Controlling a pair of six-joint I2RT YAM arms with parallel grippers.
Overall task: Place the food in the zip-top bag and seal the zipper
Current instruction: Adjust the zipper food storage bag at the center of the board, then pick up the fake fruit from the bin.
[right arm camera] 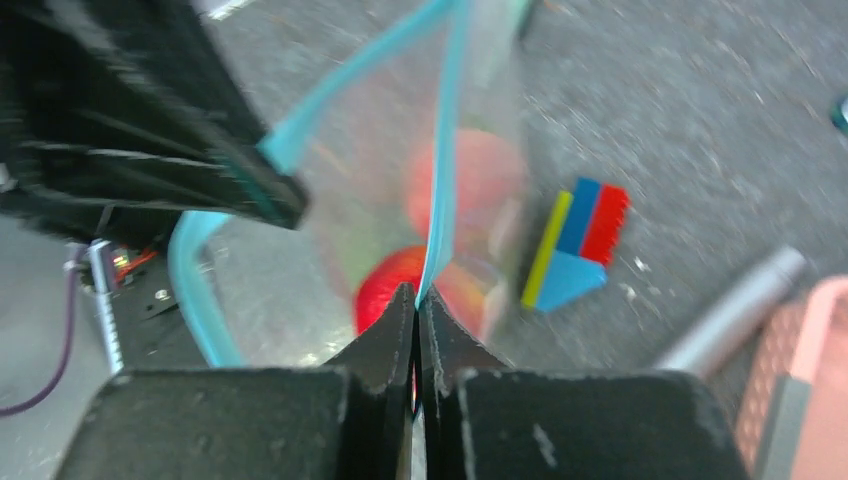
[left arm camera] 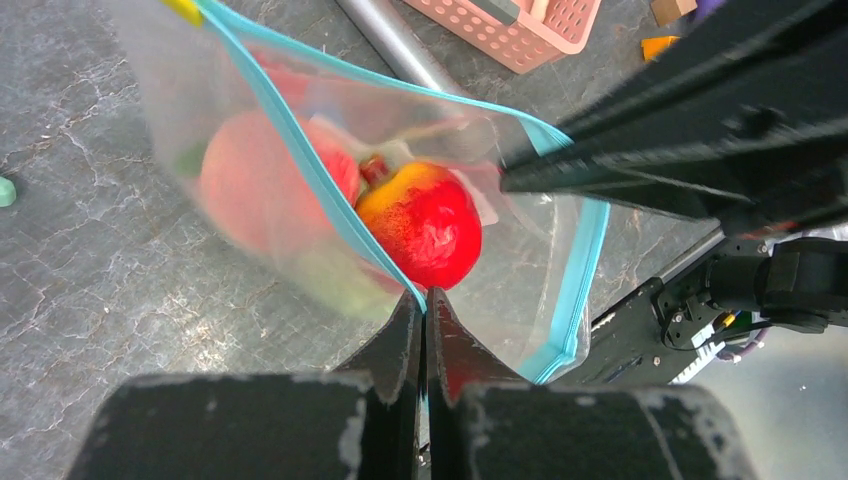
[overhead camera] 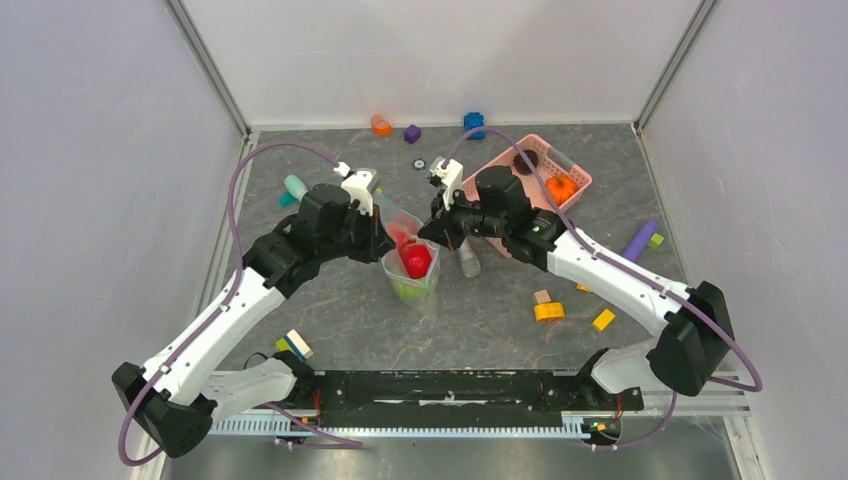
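The clear zip-top bag point(overhead camera: 410, 255) hangs above the table between my two grippers, its mouth held apart. Inside it lie a red fruit point(overhead camera: 417, 261), a green piece point(overhead camera: 404, 290) and a pink piece point(left arm camera: 262, 183). My left gripper point(overhead camera: 383, 222) is shut on one side of the teal zipper point(left arm camera: 330, 195); it shows in the left wrist view point(left arm camera: 424, 303). My right gripper point(overhead camera: 430, 232) is shut on the other zipper side point(right arm camera: 440, 200); it shows in the right wrist view point(right arm camera: 415, 298). An orange pumpkin point(overhead camera: 561, 187) and a dark brown piece point(overhead camera: 525, 160) lie in the pink basket point(overhead camera: 578, 173).
A grey cylinder point(overhead camera: 468, 260) lies right of the bag. Coloured blocks lie at the back point(overhead camera: 473, 122) and front right point(overhead camera: 548, 311). A purple stick point(overhead camera: 638, 240) lies at right, a mint-green stick point(overhead camera: 295, 187) at left, a striped block point(overhead camera: 296, 345) near the left base.
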